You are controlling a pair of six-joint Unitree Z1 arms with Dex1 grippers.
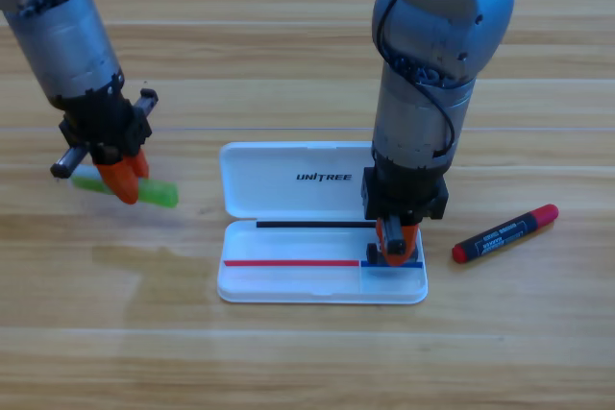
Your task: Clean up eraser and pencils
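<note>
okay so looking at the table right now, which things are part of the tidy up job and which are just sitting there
Part of the job:
- pale green pencil stick, at the left end effector
- black pen with red ends, on the table
- small black eraser, at the right end effector, over the open white plastic case

Just there:
- wooden table

Wooden table [288, 362]: white case [288, 189], black-and-red pen [505, 233]

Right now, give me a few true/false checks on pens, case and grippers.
1. The black-and-red pen lies inside the white case. False: it lies on the table, right of the case.
2. The left gripper is at the green pencil. True.
3. The right gripper is over the case's lower right compartment. True.
4. The case is closed. False: it lies open.
</note>
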